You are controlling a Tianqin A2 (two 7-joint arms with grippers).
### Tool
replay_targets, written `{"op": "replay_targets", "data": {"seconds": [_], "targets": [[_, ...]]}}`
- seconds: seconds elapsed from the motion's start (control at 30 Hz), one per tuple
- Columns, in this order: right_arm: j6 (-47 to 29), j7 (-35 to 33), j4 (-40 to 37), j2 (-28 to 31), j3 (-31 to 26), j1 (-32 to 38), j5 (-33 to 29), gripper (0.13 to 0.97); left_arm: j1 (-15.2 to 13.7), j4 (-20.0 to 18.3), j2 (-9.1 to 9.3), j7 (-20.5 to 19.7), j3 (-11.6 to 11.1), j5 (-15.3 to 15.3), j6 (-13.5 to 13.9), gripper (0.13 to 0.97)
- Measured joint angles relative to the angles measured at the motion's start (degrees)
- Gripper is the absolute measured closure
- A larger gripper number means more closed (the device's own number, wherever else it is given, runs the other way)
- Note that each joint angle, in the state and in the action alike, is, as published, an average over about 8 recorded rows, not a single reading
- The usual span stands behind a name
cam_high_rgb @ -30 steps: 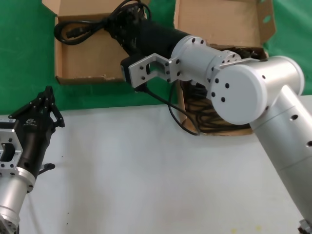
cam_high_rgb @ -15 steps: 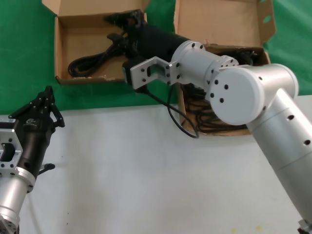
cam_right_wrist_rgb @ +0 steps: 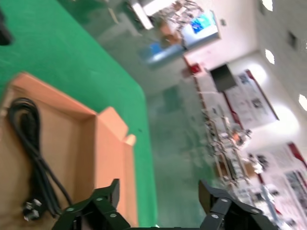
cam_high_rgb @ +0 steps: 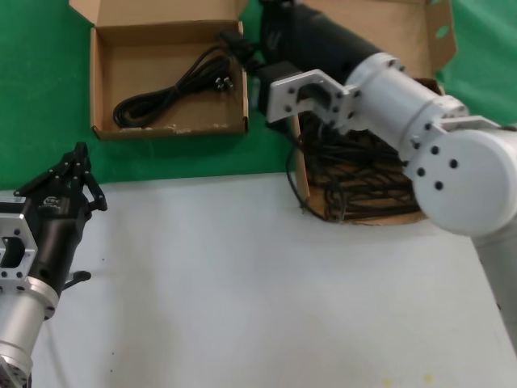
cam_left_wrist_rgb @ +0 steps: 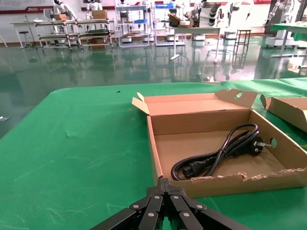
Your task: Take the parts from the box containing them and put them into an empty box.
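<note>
One bundled black cable (cam_high_rgb: 174,87) lies in the shallow, squarish box (cam_high_rgb: 97,81) at the back left; it also shows in the left wrist view as cable (cam_left_wrist_rgb: 218,154) in box (cam_left_wrist_rgb: 158,139), and in the right wrist view as cable (cam_right_wrist_rgb: 33,143). The larger box (cam_high_rgb: 371,32) at the back right holds several more looped cables (cam_high_rgb: 363,174). My right gripper (cam_high_rgb: 271,12) hangs open and empty (cam_right_wrist_rgb: 158,189) over the green cloth between the two boxes. My left gripper (cam_high_rgb: 77,158) is shut (cam_left_wrist_rgb: 164,184) and parked near the white table's left edge.
The shallow box stands on green cloth (cam_high_rgb: 40,97) behind the white table (cam_high_rgb: 242,283); the larger one reaches from the cloth onto the table. My right arm (cam_high_rgb: 404,105) reaches across the larger box and hides part of it. A thin black robot cable (cam_high_rgb: 292,174) hangs from that arm by the box's near wall.
The right gripper let the cable bundle go into the shallow box, then swung right and back, off that box, open and empty. The left arm has not moved.
</note>
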Motion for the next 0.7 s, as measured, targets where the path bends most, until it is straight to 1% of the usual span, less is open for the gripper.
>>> {"op": "replay_targets", "data": {"seconds": [0.2, 0.23, 0.27, 0.5, 0.63, 0.7], "targets": [[2.40, 0.20, 4.06, 1.66, 3.42, -3.63, 1.63, 0.455, 0.00, 0.00, 0.00, 0.00, 0.00, 0.00, 0.00, 0.952], [2.96, 0.04, 4.40, 2.06, 3.76, -4.16, 2.20, 0.455, 0.00, 0.00, 0.00, 0.00, 0.00, 0.00, 0.00, 0.952], [3.58, -0.15, 4.66, 2.50, 4.04, -4.68, 2.85, 0.433, 0.00, 0.00, 0.00, 0.00, 0.00, 0.00, 0.00, 0.952], [9.54, -2.74, 4.77, 6.16, 3.63, -7.71, 9.22, 0.280, 0.00, 0.00, 0.00, 0.00, 0.00, 0.00, 0.00, 0.952], [12.74, -4.32, 4.45, 8.06, 2.62, -8.80, 12.94, 0.280, 0.00, 0.00, 0.00, 0.00, 0.00, 0.00, 0.00, 0.952], [13.61, -4.79, 4.39, 8.62, 2.36, -9.13, 14.11, 0.253, 0.00, 0.00, 0.00, 0.00, 0.00, 0.00, 0.00, 0.952]]}}
